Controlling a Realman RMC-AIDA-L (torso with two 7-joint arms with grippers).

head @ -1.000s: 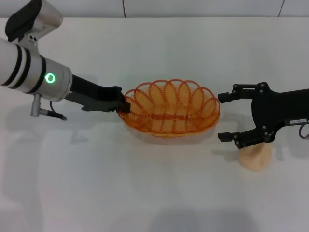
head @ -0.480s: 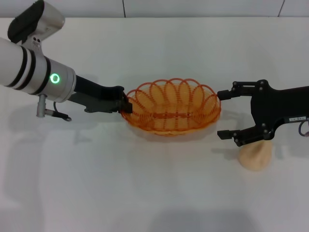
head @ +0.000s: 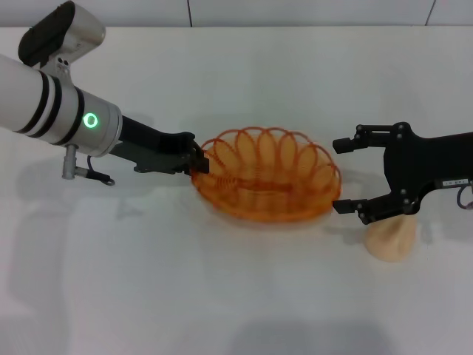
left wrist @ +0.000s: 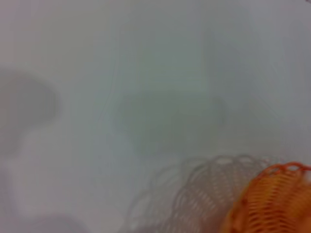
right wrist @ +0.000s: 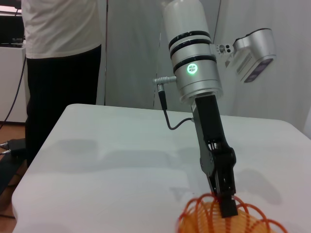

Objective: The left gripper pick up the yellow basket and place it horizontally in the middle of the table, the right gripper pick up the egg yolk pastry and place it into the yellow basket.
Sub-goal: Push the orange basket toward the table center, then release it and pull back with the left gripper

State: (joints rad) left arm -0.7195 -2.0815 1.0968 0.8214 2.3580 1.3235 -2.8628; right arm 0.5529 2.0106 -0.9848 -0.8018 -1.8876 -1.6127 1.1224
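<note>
The yellow basket [head: 267,176] is an oval orange-yellow wire basket with a looped rim, settling on the white table [head: 222,296] near the middle. My left gripper [head: 198,160] is opening at the basket's left rim; the right wrist view shows it at the rim [right wrist: 227,206]. The basket's edge shows in the left wrist view [left wrist: 272,201]. My right gripper [head: 341,176] is open, just right of the basket. The egg yolk pastry [head: 392,237] lies on the table below its lower finger, partly hidden.
A person in a white shirt and dark trousers [right wrist: 63,73] stands beyond the table's far end in the right wrist view. The table's front area is bare white surface.
My left gripper has moved right and slightly down with the basket, which has levelled so its near rim sits lower. The right gripper and the pastry have stayed in place.
</note>
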